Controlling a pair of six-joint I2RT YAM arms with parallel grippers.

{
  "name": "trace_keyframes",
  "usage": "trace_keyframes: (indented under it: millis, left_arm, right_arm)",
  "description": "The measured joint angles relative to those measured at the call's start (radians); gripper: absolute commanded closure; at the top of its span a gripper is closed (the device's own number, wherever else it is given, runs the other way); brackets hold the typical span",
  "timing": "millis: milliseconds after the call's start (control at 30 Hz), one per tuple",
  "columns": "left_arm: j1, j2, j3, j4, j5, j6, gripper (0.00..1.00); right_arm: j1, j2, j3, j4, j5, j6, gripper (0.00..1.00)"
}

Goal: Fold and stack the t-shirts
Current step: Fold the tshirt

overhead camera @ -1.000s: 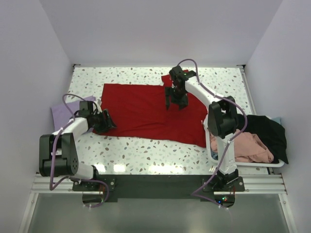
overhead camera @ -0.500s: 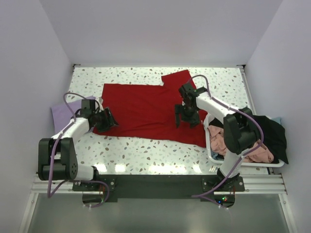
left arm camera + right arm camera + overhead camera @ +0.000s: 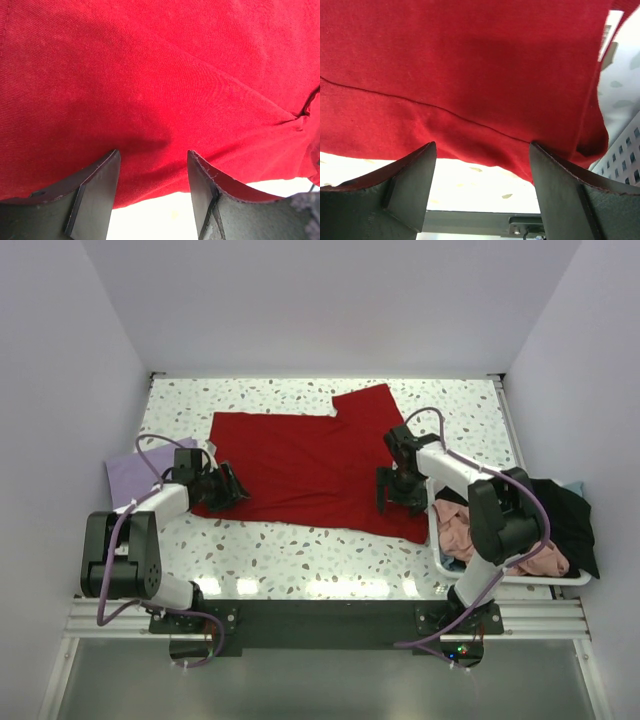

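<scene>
Seen from the top external camera, the red t-shirt (image 3: 305, 462) is laid nearly flat across the middle of the table (image 3: 300, 552), with one sleeve turned out toward the far edge. It is already folded lengthwise. The left gripper (image 3: 232, 488) is set low at the shirt's left end and the right gripper (image 3: 398, 502) at its right end, near the front hem. A lavender t-shirt (image 3: 124, 473) is laid at the table's left edge, partly hidden by the left arm; whether it is folded cannot be told. A salmon-pink t-shirt (image 3: 456, 531) and a black t-shirt (image 3: 562, 512) are heaped unfolded in the white basket (image 3: 520, 581) at the right.

From the left wrist camera, the two fingers (image 3: 95, 192) are held apart, with nothing between them. Red cloth fills the view beyond the tips, and its edge runs just past them over bare table.

From the right wrist camera, the fingers (image 3: 410, 175) are likewise spread wide and empty, just short of the shirt's hem, with the basket wall at the far right.

The task is judged to be at an early stage: no stack is seen, the red shirt's first fold is already made, and two shirts are waiting in the basket.
</scene>
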Motion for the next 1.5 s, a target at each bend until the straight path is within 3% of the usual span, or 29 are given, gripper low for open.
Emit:
trace_keyframes:
  millis: [400, 1033, 1267, 1500]
  left_arm:
    - [-0.003, -0.014, 0.000, -0.006, -0.056, 0.003, 0.37]
    - [-0.003, -0.105, -0.049, -0.054, -0.103, 0.061, 0.37]
    - [-0.001, -0.150, -0.008, -0.143, -0.101, 0.100, 0.36]
    - [-0.001, -0.149, 0.049, -0.126, -0.074, 0.099, 0.36]
  right_arm:
    - [-0.018, -0.018, -0.099, 0.026, 0.056, 0.003, 0.22]
    - [-0.002, -0.034, -0.104, 0.017, 0.064, 0.004, 0.21]
    - [0.033, -0.039, -0.002, -0.035, 0.034, 0.012, 0.19]
    - [0.084, -0.035, 0.139, -0.014, -0.024, 0.031, 0.19]
